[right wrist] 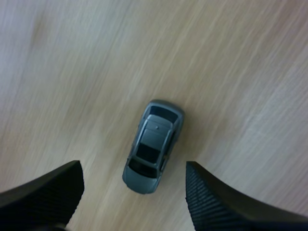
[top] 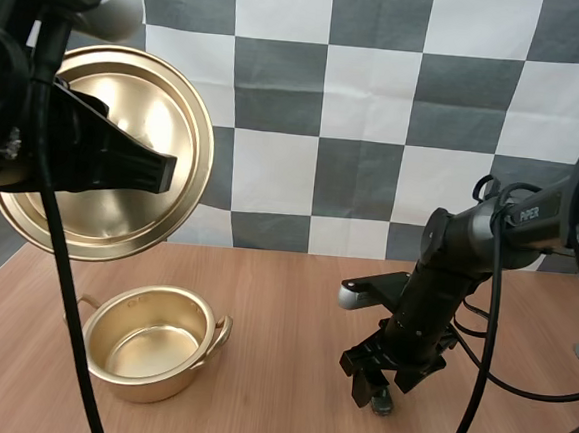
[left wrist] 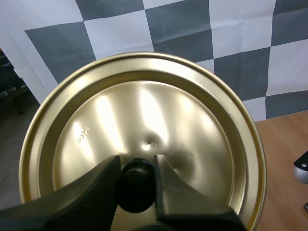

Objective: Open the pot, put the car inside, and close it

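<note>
The gold lid [top: 104, 152] hangs tilted in the air at the upper left, above the table. My left gripper [left wrist: 136, 168] is shut on the lid's black knob [left wrist: 136, 190]; its near finger crosses the lid [left wrist: 144, 110] face. The open gold pot [top: 154, 341] stands on the table below, with nothing inside. A small grey toy car [right wrist: 154, 146] lies on the wood. My right gripper [right wrist: 134, 168] points straight down over it, open, one ribbed finger on each side and neither touching. From above, the right gripper [top: 376, 386] hovers just over the car [top: 383, 405].
The wooden table [top: 292, 307] has bare surface between the pot and the car. The right arm's elbow and links lean in from the right edge.
</note>
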{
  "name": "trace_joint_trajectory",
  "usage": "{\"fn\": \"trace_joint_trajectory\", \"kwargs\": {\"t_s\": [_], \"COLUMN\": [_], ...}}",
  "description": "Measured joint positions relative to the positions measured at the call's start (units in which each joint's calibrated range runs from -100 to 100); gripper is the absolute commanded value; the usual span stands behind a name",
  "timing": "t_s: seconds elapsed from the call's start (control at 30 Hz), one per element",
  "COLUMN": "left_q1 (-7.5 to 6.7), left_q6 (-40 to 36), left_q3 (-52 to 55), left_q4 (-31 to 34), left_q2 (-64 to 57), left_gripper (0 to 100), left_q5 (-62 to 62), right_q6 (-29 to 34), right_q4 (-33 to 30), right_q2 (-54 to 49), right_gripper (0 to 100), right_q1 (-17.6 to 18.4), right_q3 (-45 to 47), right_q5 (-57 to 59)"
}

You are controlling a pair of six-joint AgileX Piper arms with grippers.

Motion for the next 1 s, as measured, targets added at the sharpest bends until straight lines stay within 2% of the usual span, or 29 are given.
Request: {"fn": "trace_joint_trajectory", "kwargs": {"t_s": [0.13, 0.17, 0.23, 0.5, 0.97, 1.0], "left_q1": [0.0, 0.0, 0.0, 0.0, 0.0, 0.0], "left_q6": [0.0, 0.0, 0.0, 0.0, 0.0, 0.0], "left_q3": [0.0, 0.0, 0.0, 0.0, 0.0, 0.0], "left_q4": [0.0, 0.0, 0.0, 0.0, 0.0, 0.0], "left_q2": [0.0, 0.0, 0.0, 0.0, 0.0, 0.0], "left_gripper": [0, 0, 0, 0, 0, 0], "left_q5": [0.0, 0.0, 0.0, 0.0, 0.0, 0.0], "right_q6": [-0.5, -0.8, -1.1, -1.2, -1.0, -0.8], "right_q4": [0.0, 0.0, 0.0, 0.6, 1.2, 1.2], "right_q2": [0.0, 0.0, 0.0, 2.0, 2.6, 2.6], "right_gripper": [99, 94, 78, 0, 0, 8], "right_q1": [0.0, 0.0, 0.0, 0.0, 0.0, 0.0], "right_q3": [0.0, 0.0, 0.0, 0.0, 0.0, 0.0], "right_q5": [-1.3, -1.9, -2.7, -4.1, -4.7, -4.9]}}
